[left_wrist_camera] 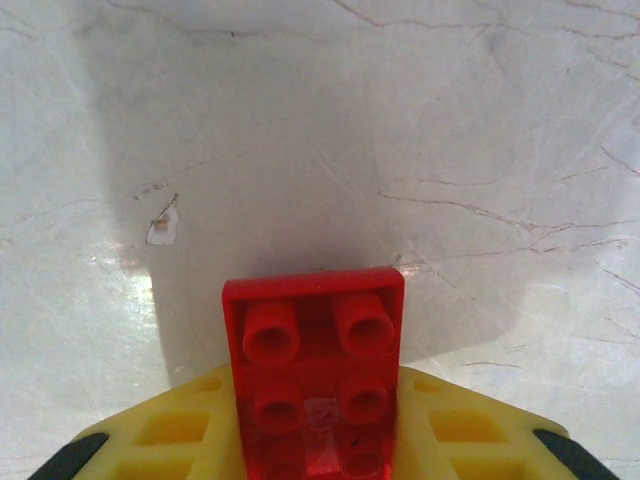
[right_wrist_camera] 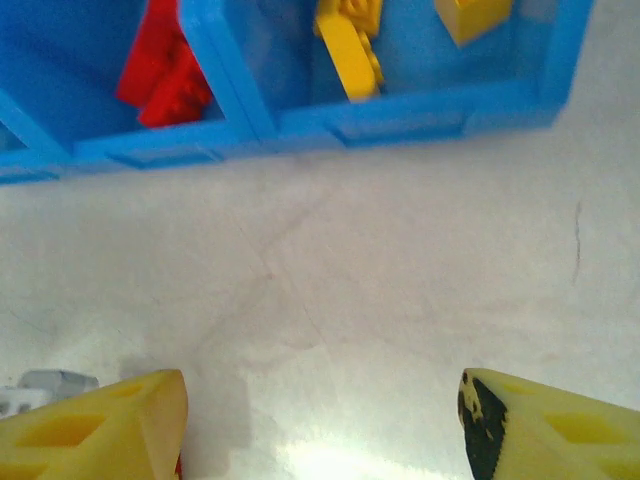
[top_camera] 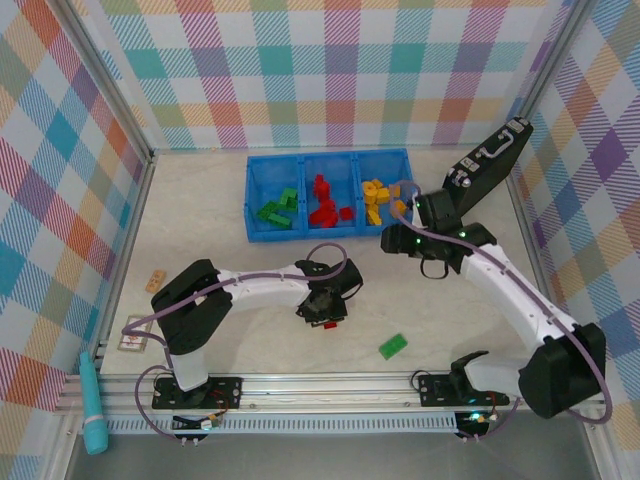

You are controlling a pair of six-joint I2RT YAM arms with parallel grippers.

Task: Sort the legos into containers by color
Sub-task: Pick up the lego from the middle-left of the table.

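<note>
The blue bin (top_camera: 290,234) stands at the far side of the tabletop (top_camera: 200,220), its three compartments side by side. Green legos (top_camera: 277,208) are in the left one, red legos (top_camera: 323,205) in the middle and yellow-orange legos (top_camera: 375,200) in the right. The left claw (top_camera: 326,310) is closed on a red brick (left_wrist_camera: 315,350), studs up between its yellow fingers (left_wrist_camera: 170,430), over bare tabletop well short of the bin. The right claw (right_wrist_camera: 325,420) stands wide and holds nothing, just in front of the bin's near wall. A green brick (top_camera: 393,346) lies alone near the arm bases. A small card (top_camera: 133,340), perhaps a label, lies by the left edge, its print too small to read.
</note>
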